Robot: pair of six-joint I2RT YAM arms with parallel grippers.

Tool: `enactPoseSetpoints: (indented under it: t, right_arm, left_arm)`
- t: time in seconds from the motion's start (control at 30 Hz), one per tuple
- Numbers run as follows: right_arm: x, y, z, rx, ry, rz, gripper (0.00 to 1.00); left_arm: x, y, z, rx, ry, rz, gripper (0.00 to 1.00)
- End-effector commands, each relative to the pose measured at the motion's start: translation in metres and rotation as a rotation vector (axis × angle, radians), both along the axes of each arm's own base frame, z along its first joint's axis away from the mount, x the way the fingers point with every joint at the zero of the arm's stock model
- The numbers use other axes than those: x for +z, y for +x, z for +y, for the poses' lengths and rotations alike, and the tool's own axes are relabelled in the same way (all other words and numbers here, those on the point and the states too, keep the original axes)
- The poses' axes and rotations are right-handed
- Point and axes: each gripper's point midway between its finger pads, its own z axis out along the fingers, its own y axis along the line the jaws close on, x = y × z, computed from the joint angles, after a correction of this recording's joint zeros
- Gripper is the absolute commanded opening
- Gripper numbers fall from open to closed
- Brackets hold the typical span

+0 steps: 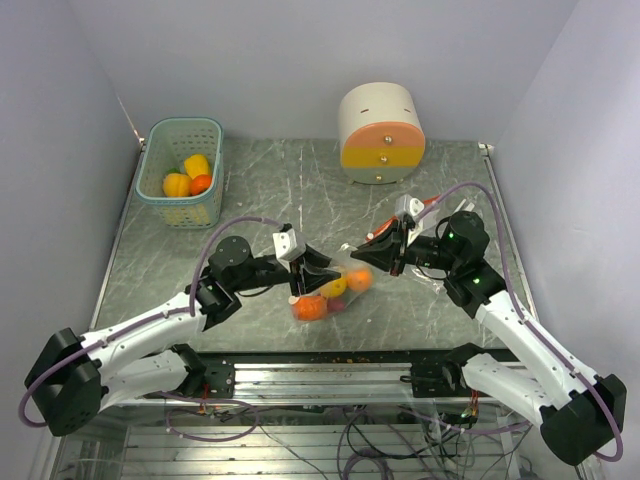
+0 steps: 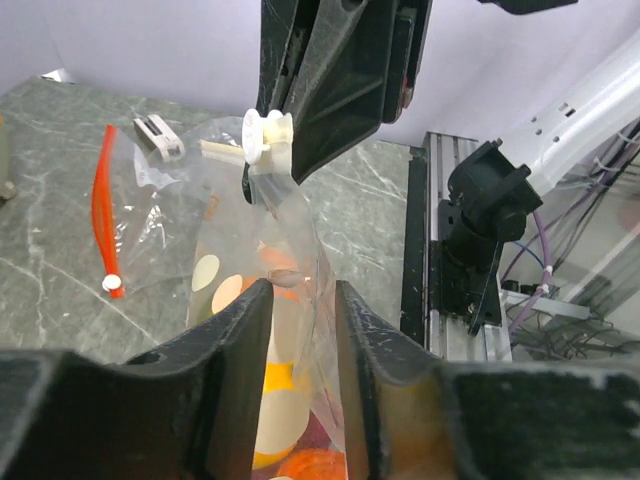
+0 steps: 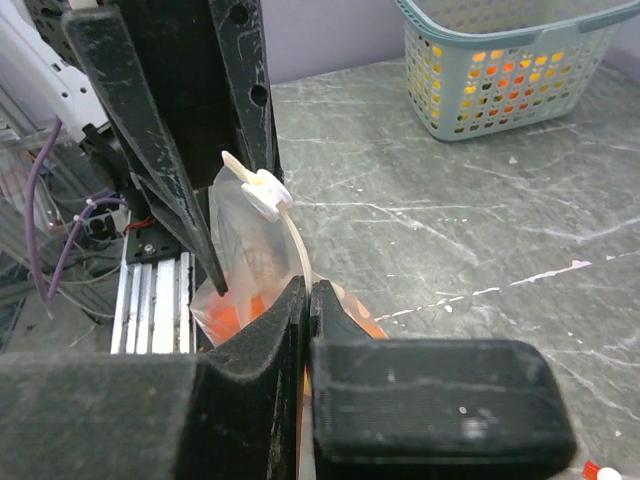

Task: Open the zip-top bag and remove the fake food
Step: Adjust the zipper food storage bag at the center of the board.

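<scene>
Near the front edge of the worktop, between the two arms, the zip-top bag stands partly lifted with the fake food sealed inside; orange and yellow pieces show through the film. The right pincer is clenched on the bag's pale top strip, just below the white slider. The left pincer has its jaws parted with the film running between them; they straddle the bag rather than squeeze it, as far as the wrist view shows.

The main risk, as I judge it, is that the bag has only one firm hold; if the right arm pulls now, the whole bag may slide or swing along with it instead of the zip parting. That hold is on a thin, slick strip, and the weight of the food hangs below it; the strip could slip out and the bag drop onto the worktop. The two pincers sit very close around the slider; a small error in either path could knock them together or pinch the wrong layer of film. Should the mouth open suddenly while tilted, pieces could roll toward the metal rail at the near edge, out of easy reach.
</scene>
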Motion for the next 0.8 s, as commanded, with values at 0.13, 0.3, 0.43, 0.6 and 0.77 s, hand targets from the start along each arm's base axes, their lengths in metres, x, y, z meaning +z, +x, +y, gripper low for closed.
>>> enactPoseSetpoints:
  t: [0.13,0.3,0.43,0.6,0.77]
  right_arm:
    - [0.008,0.005,0.000,-0.034,0.010,0.012,0.00]
    - [0.007,0.006,0.001,-0.032,0.011,0.020,0.00]
    - [0.008,0.003,0.001,-0.020,0.015,0.022,0.00]
    - [0.009,0.002,0.000,-0.026,0.017,0.019,0.00]
    - [0.008,0.000,0.000,-0.018,0.015,0.017,0.00]
  left_arm:
    - [0.039,0.009,0.006,0.059,-0.083,-0.087,0.52]
    - [0.047,0.005,-0.001,0.003,-0.072,-0.110,0.62]
    - [0.049,0.008,-0.006,-0.005,-0.077,-0.115,0.67]
    - [0.052,0.011,-0.013,-0.019,-0.080,-0.115,0.60]
    - [0.050,0.017,-0.016,0.000,-0.088,-0.095,0.47]
